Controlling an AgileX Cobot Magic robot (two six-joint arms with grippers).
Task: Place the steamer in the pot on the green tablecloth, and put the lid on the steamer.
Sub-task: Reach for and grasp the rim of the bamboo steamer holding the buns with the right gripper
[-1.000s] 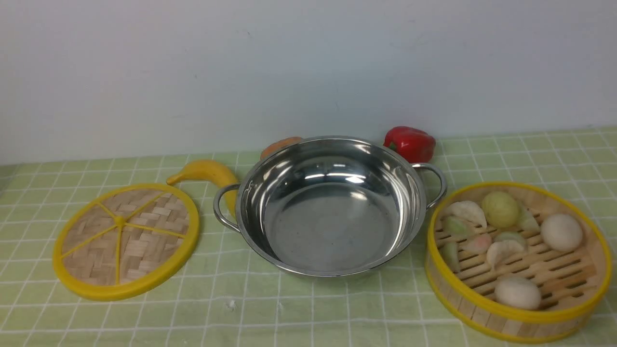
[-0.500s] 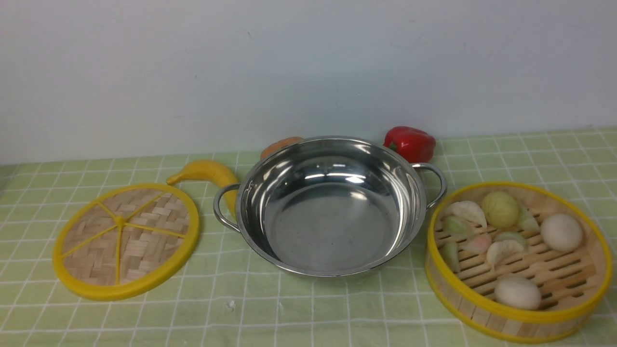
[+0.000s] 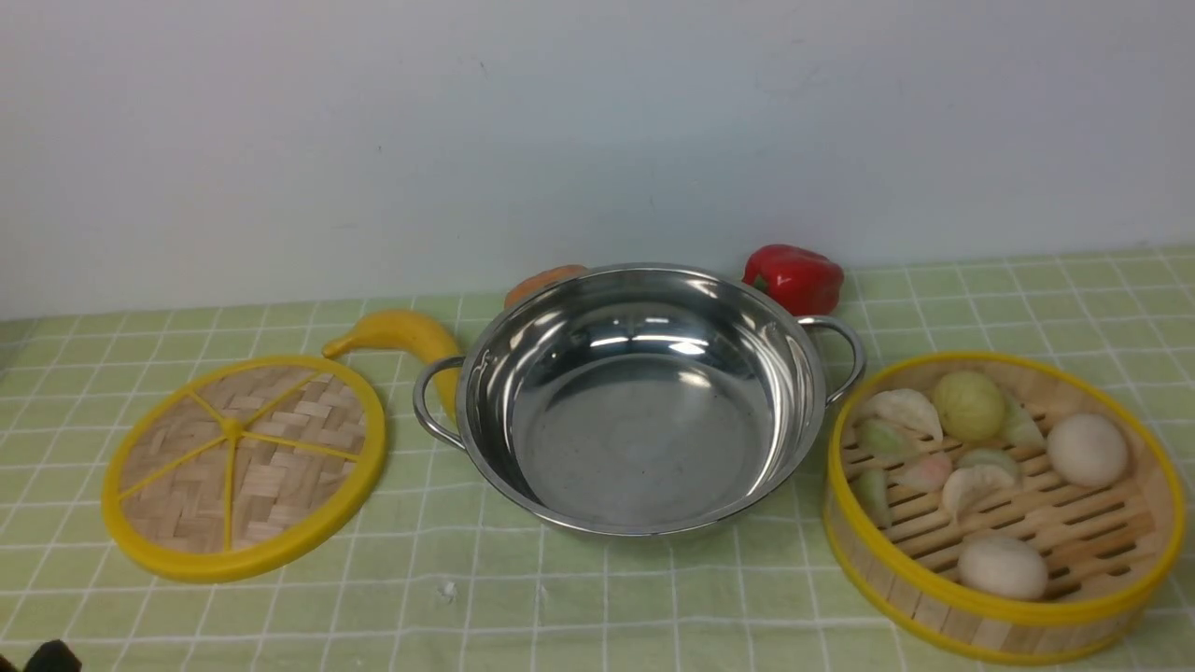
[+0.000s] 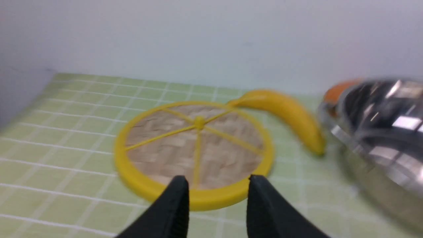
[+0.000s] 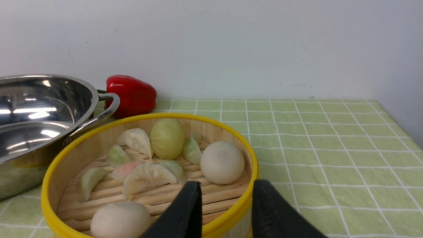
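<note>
1. Bamboo makes up the steamer (image 3: 990,609): a round basket with pale strip walls, a thick yellow rim and a slatted wooden floor. It stands on the green tablecloth (image 3: 597,607) to the right of the pot (image 3: 644,439), just beside the pot's right handle and not inside it.
2. Smooth round white buns (image 3: 1088,450), a yellowish-green ball (image 3: 971,404) and pleated crescent dumplings (image 3: 976,485) in white, pale green and pink lie on the slats.
3. Mirror-bright steel forms the pot, which is wide and shallow with two loop handles. It sits mid-cloth, and its bare inside throws back streaks of light.
4. Woven bamboo strips fill the lid (image 3: 243,467), a flat disc with a thick yellow rim and yellow spokes running from a centre hub. It lies flat on the cloth left of the pot, apart from it.
5. Light green fabric with a white grid of squares covers the table, slightly wrinkled.
6. A curved glossy banana (image 3: 401,334) lies behind the lid, with one end passing behind the pot's left handle. A shiny red pepper (image 3: 794,278) sits behind the right handle. An orange rounded thing (image 3: 541,280) is mostly hidden behind the pot's far rim.
7. The left gripper (image 4: 218,178) has black tapering fingers spread apart with nothing between them, at the lid's near side. That view is blurred.
8. The right gripper (image 5: 227,183) has its fingers likewise parted and empty, short of the steamer's near rim and above it. They do not touch the rim.
</note>
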